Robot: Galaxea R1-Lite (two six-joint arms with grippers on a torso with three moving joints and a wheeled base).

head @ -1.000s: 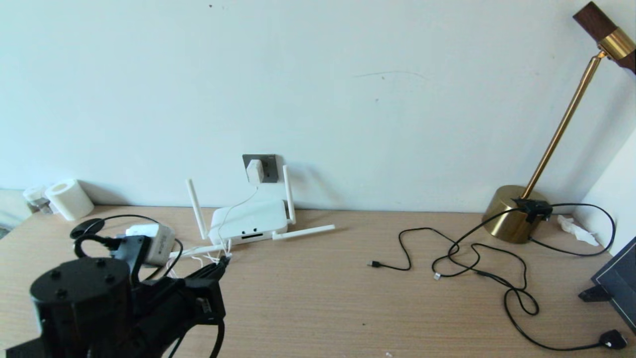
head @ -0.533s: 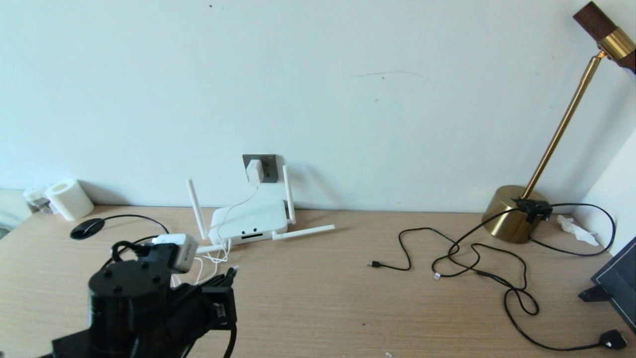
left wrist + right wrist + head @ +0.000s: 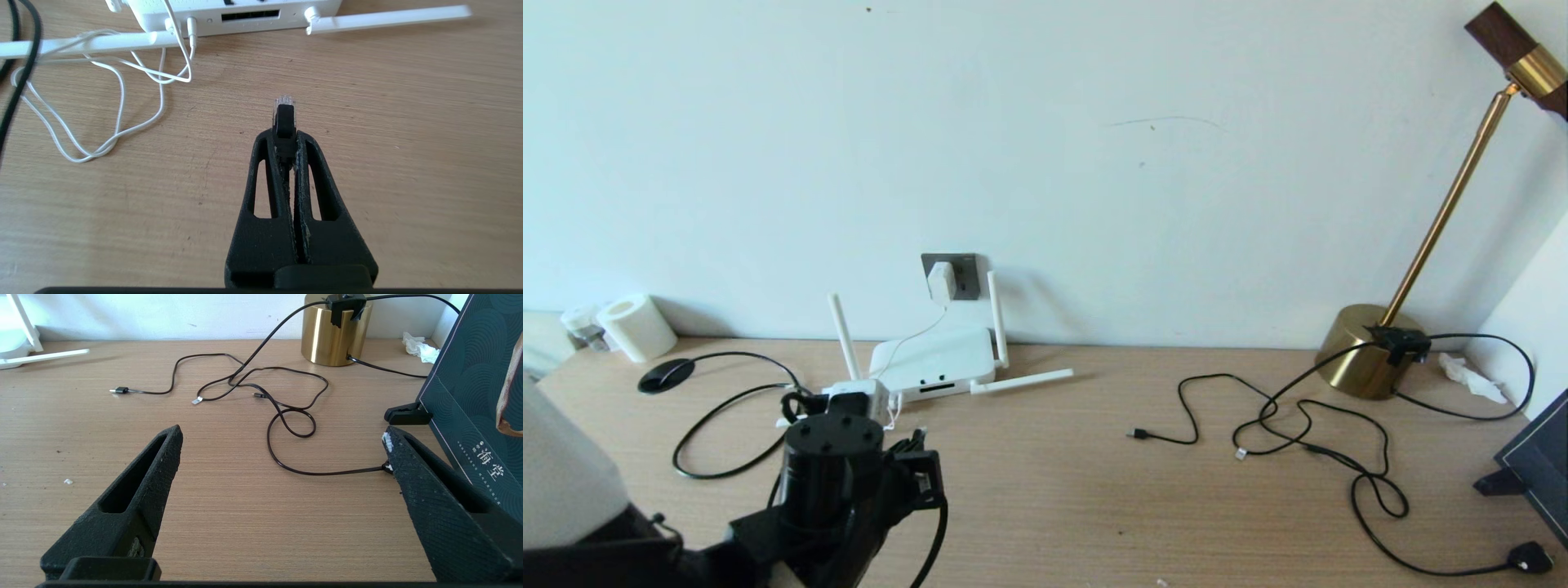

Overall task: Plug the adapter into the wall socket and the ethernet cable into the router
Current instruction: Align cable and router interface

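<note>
The left claw [image 3: 284, 136] is clamped on the ethernet cable [image 3: 284, 116], whose black boot and clear clip plug stick out past the fingertips. In the head view this claw [image 3: 913, 447] sits in the lower left of the frame above the counter [image 3: 1094, 474], just short of the router [image 3: 931, 362]. In the left wrist view the plug points toward the router [image 3: 245, 16] at the top of the frame, its dark port slot facing the claw, and the two are apart.

The adapter [image 3: 942, 282] sits in the wall socket [image 3: 964, 273], left of centre on the wall, and its thin white cord [image 3: 118, 110] loops over the counter beside the router.

The right claw [image 3: 282, 451] fills the bottom of the right wrist view with its 2 fingers wide apart and nothing between them. Beyond it lie thin black cables [image 3: 261, 384] and a brass lamp base [image 3: 333, 335].
</note>
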